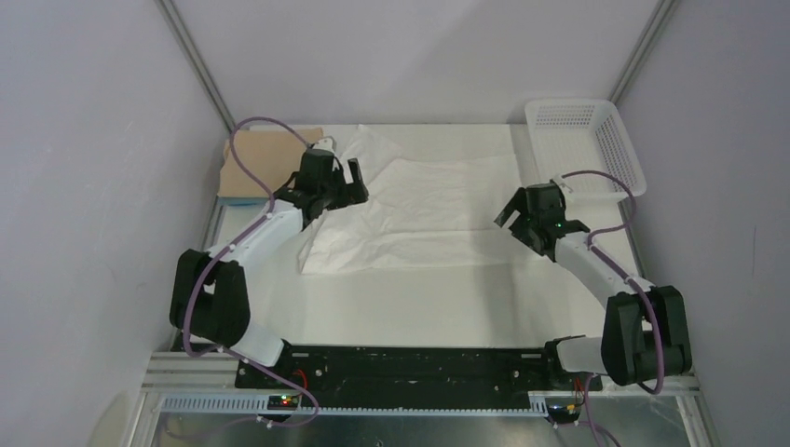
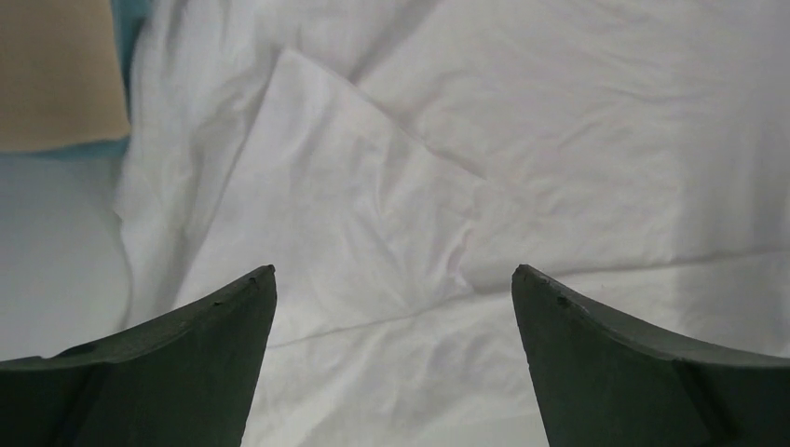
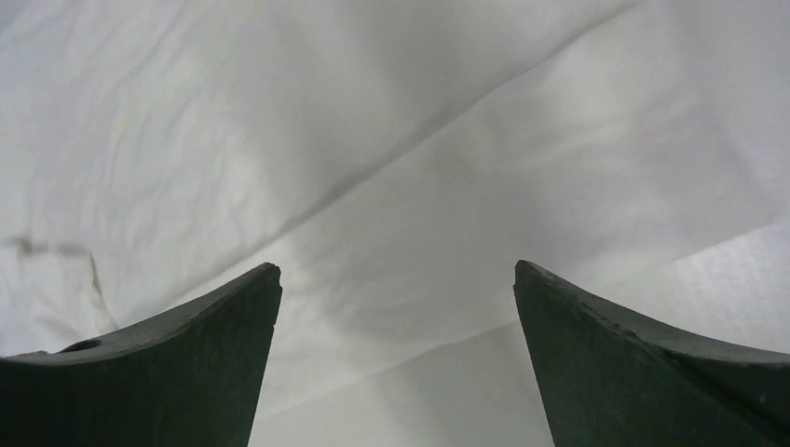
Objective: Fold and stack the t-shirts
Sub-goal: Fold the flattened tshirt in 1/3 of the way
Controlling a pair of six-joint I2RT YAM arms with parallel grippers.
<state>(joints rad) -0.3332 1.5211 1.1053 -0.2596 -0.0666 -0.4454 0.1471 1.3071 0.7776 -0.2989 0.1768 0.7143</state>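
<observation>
A white wrinkly t-shirt (image 1: 419, 209) lies spread on the table's middle; it fills the left wrist view (image 2: 419, 186) and the right wrist view (image 3: 373, 168). A folded tan t-shirt (image 1: 270, 158) lies on a light blue one (image 1: 238, 197) at the far left; their corner shows in the left wrist view (image 2: 56, 74). My left gripper (image 1: 347, 179) is open and empty above the white shirt's left part. My right gripper (image 1: 510, 212) is open and empty above the shirt's right edge.
A white perforated plastic basket (image 1: 585, 140) stands at the back right corner. The table (image 1: 419, 298) is white. Grey walls close in the left, right and back sides. The arm bases sit at the near edge.
</observation>
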